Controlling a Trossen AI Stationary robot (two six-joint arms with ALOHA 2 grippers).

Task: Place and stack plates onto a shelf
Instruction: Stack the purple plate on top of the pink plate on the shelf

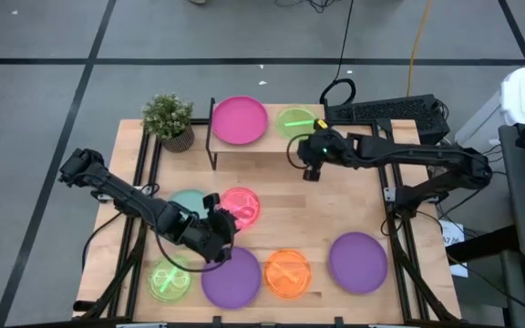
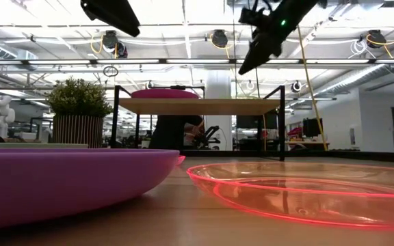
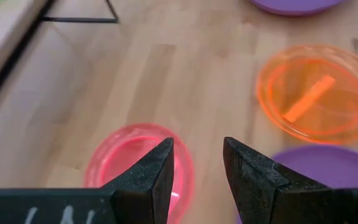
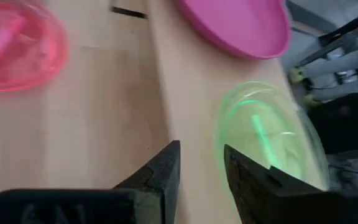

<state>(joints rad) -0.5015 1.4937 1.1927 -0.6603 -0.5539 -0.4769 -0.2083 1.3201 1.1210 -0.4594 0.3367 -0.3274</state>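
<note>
High view: left gripper (image 1: 215, 215) over near-centre table, jaws part open, empty. Pink plate (image 1: 240, 207) directly beneath, just right of tips. Round, no long axis.
Right gripper (image 1: 312, 166) near shelf (image 1: 272, 146) front edge, jaws part open, empty; green plate (image 1: 295, 121) on shelf beyond. Left arm nearer pink plate.

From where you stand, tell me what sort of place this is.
Probably a robotics lab in an open industrial hall: bare ceiling pipes and strip lights, a black computer keyboard beside the wooden worktable, and cables across the grey floor.
</note>
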